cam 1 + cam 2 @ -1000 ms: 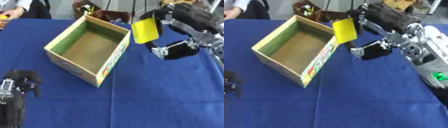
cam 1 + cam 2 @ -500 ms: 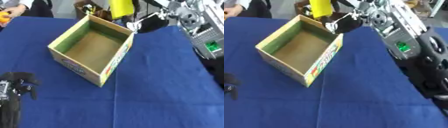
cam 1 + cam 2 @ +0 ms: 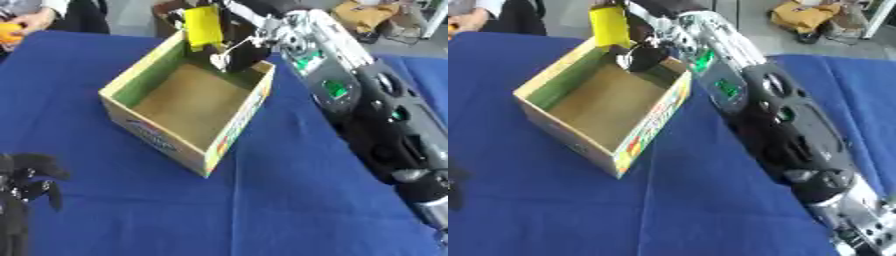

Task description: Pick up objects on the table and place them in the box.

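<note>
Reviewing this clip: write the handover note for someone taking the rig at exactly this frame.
Right hand: its fingers are shut on the yellow object, held over the far corner of the box, not yet released.
Left hand: idle at the lower left, holding nothing, fingers curled.
Box: open, on the blue table, inside looks empty.
Done: yellow object picked and carried to the box.
Left: lower it in and let go. No other loose objects show on the cloth.

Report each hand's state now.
Left hand: fingers curled, holding nothing.
Right hand: shut on the yellow object, above the box.
</note>
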Controlling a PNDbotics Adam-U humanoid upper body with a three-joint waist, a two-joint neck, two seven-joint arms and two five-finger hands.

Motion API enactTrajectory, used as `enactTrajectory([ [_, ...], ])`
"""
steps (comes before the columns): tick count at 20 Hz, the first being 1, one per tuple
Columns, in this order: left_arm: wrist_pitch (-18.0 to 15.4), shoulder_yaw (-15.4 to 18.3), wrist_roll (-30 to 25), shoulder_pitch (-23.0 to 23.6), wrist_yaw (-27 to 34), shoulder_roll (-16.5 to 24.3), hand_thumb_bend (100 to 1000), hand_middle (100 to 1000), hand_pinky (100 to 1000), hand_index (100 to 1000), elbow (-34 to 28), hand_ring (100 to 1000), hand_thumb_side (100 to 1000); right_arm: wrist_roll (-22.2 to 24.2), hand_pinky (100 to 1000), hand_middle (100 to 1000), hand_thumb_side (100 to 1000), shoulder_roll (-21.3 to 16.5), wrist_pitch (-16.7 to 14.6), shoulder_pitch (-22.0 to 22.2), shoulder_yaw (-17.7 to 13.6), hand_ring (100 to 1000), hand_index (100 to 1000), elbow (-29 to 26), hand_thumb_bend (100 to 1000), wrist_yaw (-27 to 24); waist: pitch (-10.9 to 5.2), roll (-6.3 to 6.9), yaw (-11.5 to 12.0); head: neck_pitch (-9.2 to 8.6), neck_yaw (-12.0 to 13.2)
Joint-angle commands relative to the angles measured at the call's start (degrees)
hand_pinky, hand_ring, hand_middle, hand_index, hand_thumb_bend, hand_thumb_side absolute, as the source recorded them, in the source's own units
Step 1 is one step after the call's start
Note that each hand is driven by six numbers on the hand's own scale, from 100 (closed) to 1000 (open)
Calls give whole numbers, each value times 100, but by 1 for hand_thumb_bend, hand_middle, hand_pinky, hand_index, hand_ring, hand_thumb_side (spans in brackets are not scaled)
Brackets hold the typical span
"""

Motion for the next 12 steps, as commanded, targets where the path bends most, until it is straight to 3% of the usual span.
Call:
enactTrajectory([
  [1, -12, -31, -24, -71, -13, 60, 100, 447, 226, 592, -100, 502, 965, -72, 754, 345, 223, 134, -105, -215, -147, 672, 453, 437, 100, 285, -85, 19, 32, -103, -56],
  [12, -19, -53, -63, -125, -35, 56, 100, 447, 226, 592, -110, 503, 966, -55, 754, 353, 232, 575, -344, -449, -465, 678, 460, 1592, 100, 820, 36, -28, 175, -183, -164],
])
